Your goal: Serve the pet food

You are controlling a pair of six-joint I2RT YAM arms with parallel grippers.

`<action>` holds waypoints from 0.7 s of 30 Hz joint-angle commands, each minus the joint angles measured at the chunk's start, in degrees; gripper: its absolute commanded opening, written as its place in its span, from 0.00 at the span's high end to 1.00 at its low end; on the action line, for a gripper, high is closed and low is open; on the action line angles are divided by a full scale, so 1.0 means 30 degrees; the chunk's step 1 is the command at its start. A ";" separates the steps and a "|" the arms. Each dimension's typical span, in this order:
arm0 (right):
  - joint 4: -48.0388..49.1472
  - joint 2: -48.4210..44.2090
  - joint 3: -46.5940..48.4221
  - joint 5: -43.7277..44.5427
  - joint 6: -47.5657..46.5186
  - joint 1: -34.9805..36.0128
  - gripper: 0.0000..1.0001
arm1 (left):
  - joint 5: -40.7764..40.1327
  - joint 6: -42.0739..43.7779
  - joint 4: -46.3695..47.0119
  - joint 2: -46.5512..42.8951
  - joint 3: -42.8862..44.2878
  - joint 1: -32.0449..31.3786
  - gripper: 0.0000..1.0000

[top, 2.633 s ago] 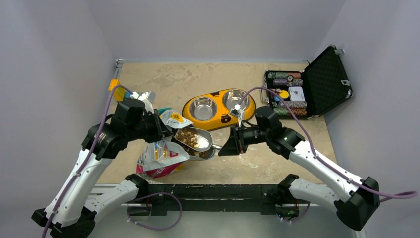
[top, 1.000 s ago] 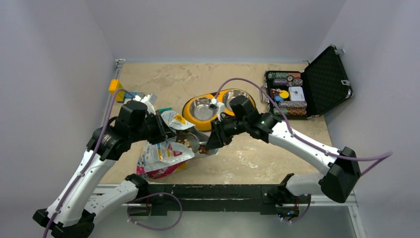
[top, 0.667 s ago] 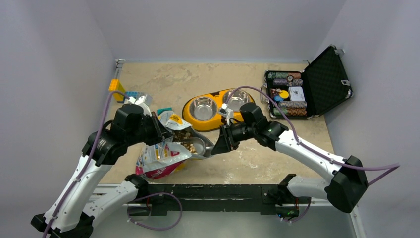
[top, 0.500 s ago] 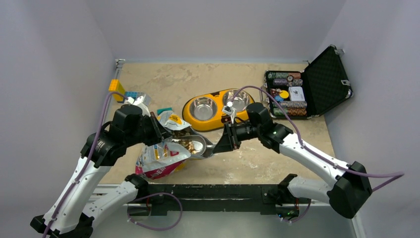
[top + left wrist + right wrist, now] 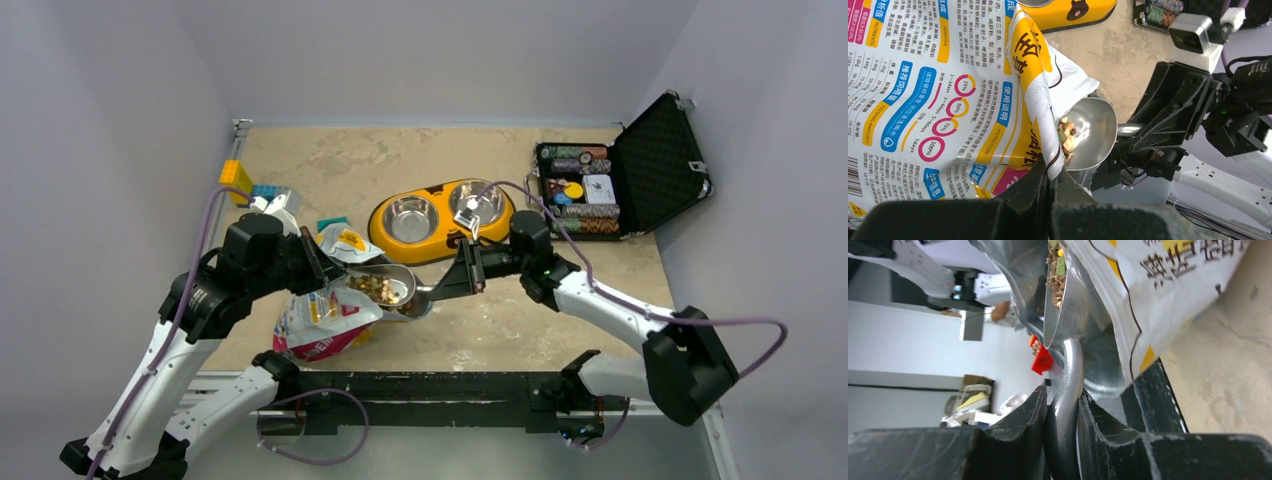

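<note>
1. Nearest the arm bases, a crinkled, glossy plastic pet food bag [image 5: 318, 320], white with pink, yellow and blue print, lies on the mottled beige, stone-look table [image 5: 400, 160]. Its opened mouth is lifted toward the right.
2. The bag's upper lip is pinched by the left gripper [image 5: 1050, 182]. The black fingers [image 5: 1033, 192] are pressed together on the film, and no gap is seen between them.
3. Chinese characters are printed on the bag, along with "FEEDING AMOUNT", "NUTRIENTS", and ringed figures of 25%, 50%, 75% and 100% beside day counts such as "7days".
4. A polished, rounded metal scoop [image 5: 1093, 132] is held at the bag's mouth, with one side of its bowl tucked under the lip. The small brown and reddish-brown dry kibble pellets [image 5: 1066, 137] are heaped in the scoop against the bag's edge, with a few paler bits among them.
5. The scoop's smooth, curved handle is clamped by the right gripper [image 5: 1064, 401], whose matte black fingers [image 5: 1033, 405] are closed tight on either side of it.
6. Beyond the scoop stands a glossy yellow plastic twin feeder [image 5: 438, 214] holding two round steel bowls. A cartoon bear face is printed on its front.
7. At the far right, a black hard case [image 5: 655, 160] lies open, with a textured lining in its lid and rows of colourful round poker chips [image 5: 585, 210] in its tray.
8. At the far left edge, a yellow block [image 5: 233, 173] is seen, with blue blocks [image 5: 265, 192] just beside it.
</note>
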 commanded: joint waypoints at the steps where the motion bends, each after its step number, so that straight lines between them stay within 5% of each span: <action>1: 0.9998 0.1219 -0.0725 -0.1803 0.5745 -0.0340 1.00 | 0.0316 0.0200 0.2054 -0.0931 0.0475 -0.0041 1.00; 4: 0.3712 -0.0932 -0.1025 -0.0698 0.1819 -0.0900 1.00 | 0.0178 0.0258 0.1986 -0.1193 0.0395 -0.0027 1.00; 9: 0.5795 0.0834 0.0442 -0.1793 0.3280 -0.0774 1.00 | 0.0192 0.0220 0.1566 -0.1376 0.0271 -0.0022 1.00; 12: -0.2013 -0.0529 0.1536 -0.1401 -0.1502 -0.0868 1.00 | 0.0074 0.0243 0.1499 -0.1529 0.0096 -0.0022 1.00; 16: -0.5765 -0.1212 0.2205 -0.1234 -0.3699 -0.0856 1.00 | 0.0443 0.0331 0.1465 -0.1130 0.0023 -0.0033 1.00; 21: -1.9847 -0.0156 0.7781 0.7045 -1.1348 -0.0835 1.00 | 0.1395 0.0717 0.1118 0.0101 0.0715 -0.0046 1.00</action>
